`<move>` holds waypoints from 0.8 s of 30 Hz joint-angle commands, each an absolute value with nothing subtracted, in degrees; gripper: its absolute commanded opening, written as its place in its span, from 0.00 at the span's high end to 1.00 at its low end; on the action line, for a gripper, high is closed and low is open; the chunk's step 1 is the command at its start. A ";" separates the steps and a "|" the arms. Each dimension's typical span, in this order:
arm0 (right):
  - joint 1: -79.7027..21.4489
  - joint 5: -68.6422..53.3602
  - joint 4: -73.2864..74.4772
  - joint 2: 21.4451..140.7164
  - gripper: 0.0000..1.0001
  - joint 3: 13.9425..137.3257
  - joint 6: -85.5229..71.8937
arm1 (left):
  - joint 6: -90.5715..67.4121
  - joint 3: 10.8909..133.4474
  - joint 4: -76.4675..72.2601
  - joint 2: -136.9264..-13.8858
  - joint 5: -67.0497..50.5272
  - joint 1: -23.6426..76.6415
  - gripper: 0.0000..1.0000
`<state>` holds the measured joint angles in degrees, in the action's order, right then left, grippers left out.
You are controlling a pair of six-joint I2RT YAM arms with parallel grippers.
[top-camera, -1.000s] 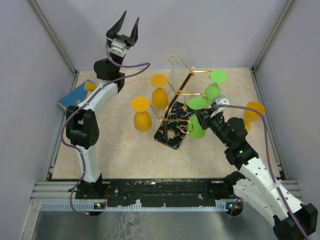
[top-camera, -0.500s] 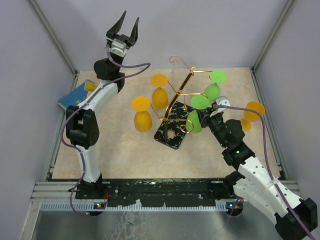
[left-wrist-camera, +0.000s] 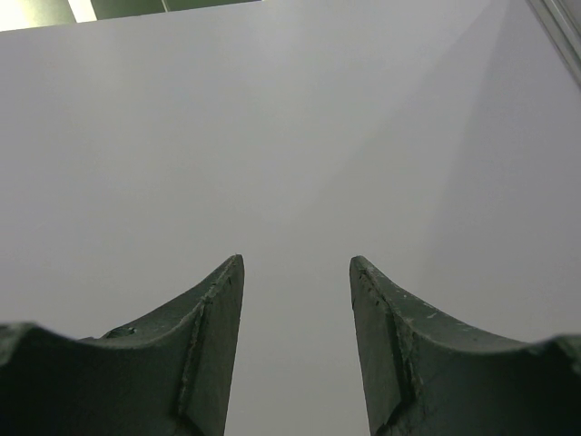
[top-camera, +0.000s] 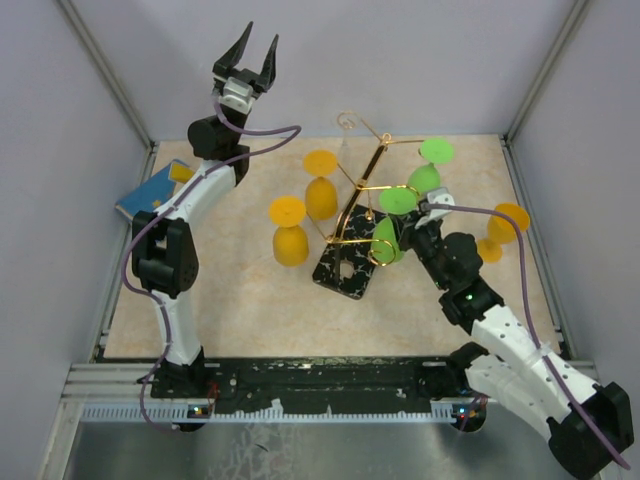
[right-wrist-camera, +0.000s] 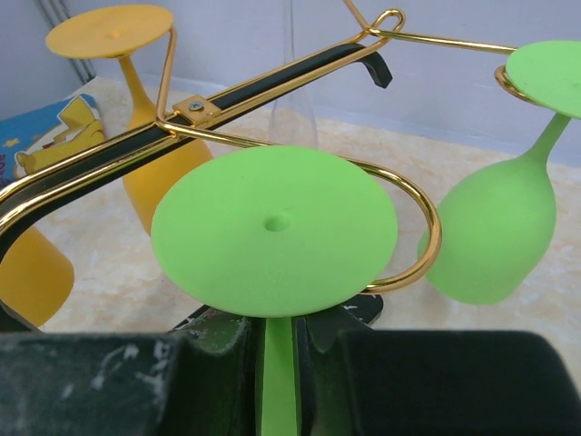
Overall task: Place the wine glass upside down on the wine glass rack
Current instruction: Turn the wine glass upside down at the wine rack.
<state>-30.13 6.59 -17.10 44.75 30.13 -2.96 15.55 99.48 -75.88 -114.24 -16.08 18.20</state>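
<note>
Right fingers [right-wrist-camera: 231, 359] clamp the inverted green wine glass [right-wrist-camera: 275, 227] by its stem at the wine glass rack [top-camera: 345, 270]; a skewed approach could snag and tip it. Left fingers [left-wrist-camera: 211, 354] gape empty.

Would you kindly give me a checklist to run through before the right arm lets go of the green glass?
1. Right jaws shut on held green glass by its stem: ok.
2. Glass inverted, foot up: ok.
3. Foot lined up over rack's gold loop: ok.
4. Stem seated inside that loop: cannot tell.
5. Clearance from neighbouring green glass: ok.
6. Left jaws open, empty, raised at the back: ok.
</note>
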 commanded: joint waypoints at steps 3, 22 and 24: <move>-29.79 15.46 -17.61 44.35 1.00 34.67 -1.45 | 16.35 101.12 -76.25 -114.36 -16.36 17.67 0.44; -22.59 7.65 -30.75 45.38 1.00 28.09 -3.26 | 15.62 100.61 -76.81 -114.61 -16.95 17.18 0.44; -22.34 6.28 -32.38 45.52 1.00 26.99 -3.26 | 15.62 100.38 -76.82 -114.46 -16.96 17.18 0.44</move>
